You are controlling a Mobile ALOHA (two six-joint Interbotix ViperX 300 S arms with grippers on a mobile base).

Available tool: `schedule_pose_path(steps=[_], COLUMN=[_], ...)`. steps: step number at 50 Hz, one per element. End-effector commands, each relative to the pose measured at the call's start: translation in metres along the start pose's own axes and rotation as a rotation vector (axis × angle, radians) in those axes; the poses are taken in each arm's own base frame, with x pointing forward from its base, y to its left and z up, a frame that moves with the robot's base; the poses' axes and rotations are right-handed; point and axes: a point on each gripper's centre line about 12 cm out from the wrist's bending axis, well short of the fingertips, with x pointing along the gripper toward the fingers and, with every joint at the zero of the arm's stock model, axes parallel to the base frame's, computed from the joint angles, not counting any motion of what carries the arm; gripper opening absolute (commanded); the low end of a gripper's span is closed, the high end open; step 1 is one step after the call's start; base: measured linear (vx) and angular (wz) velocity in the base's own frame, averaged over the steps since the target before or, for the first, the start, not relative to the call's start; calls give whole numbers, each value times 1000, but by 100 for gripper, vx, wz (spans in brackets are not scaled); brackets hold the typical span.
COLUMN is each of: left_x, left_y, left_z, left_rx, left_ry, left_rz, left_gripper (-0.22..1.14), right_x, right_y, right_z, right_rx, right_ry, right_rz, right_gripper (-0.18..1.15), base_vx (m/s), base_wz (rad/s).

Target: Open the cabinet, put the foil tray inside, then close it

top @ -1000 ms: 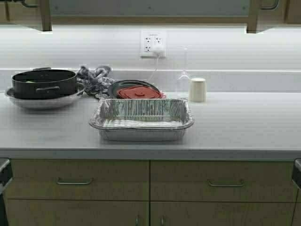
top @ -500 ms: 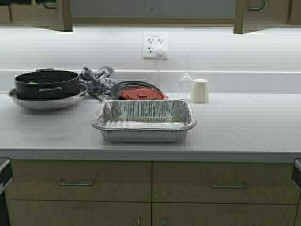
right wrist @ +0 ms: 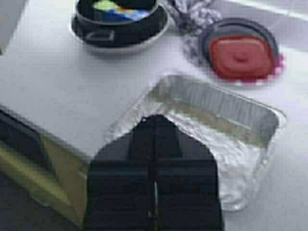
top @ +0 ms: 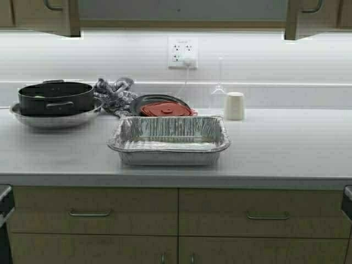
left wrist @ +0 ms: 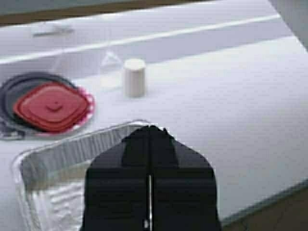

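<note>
While your high view shows neither arm, each wrist view shows its own gripper. Your left gripper (left wrist: 149, 132) hangs above the shiny silver rectangular foil tray (top: 169, 140) with its black fingers pressed together and nothing between them; your right gripper (right wrist: 155, 120) hangs above the same tray from the other side, fingers likewise pressed together on nothing.

You have the tray sitting flat on the pale grey countertop (top: 286, 148), near its front edge. Just behind it lies the dark round plate with a red square lid (top: 161, 106), and beside that the crumpled grey cloth (top: 113, 92). Further to your left stands the black pot in a steel bowl (top: 54, 102); only your right wrist view looks down into it (something green, yellow and blue lies inside). A small cream cylindrical cup (top: 234, 105) stands by the back wall.

Your high view shows the light tan wall-hung cabinet (top: 41, 16): both doors stand swung outward.
</note>
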Motion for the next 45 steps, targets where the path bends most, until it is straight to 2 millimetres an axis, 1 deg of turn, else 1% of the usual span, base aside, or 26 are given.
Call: schedule_pose_path(steps=[1,8,11,13,17,22,27,32,37,45], left_x=[35,80,100,112,132,145,144,129,111,81], left_y=[-3,-3,3,8,24,48,67,80,89,103], left_z=[10,8,5,3,0,-1,-2,-3,-5,-8], left_rx=[1,13,13,10,4,-2,-8,-11,-8,-8], left_ry=[-54,-74,-66,-60,-55,-51,-34,-23,-16,-28], left_rz=[12,36,54,68,109,162,200,233,259,308], left_gripper=[3,3,3,3,3,3,3,3,3,4], right_x=[34,67,78,83,88,82,70,55,42,35], right_y=[3,-4,-8,-15,-34,-51,-64,-76,-85,-86], right_z=[13,16,14,13,9,5,1,-1,-2,-2], right_rx=[6,7,12,19,30,43,50,58,66,68], right_ry=[-33,-47,-36,-31,-15,0,10,6,-3,-9], right_rz=[-17,-63,-77,-96,-143,-183,-215,-250,-283,-288], right_gripper=[8,7,7,7,7,7,7,7,7,7], base_vx=[0,0,0,0,0,0,0,0,0,0], base_wz=[0,0,0,0,0,0,0,0,0,0])
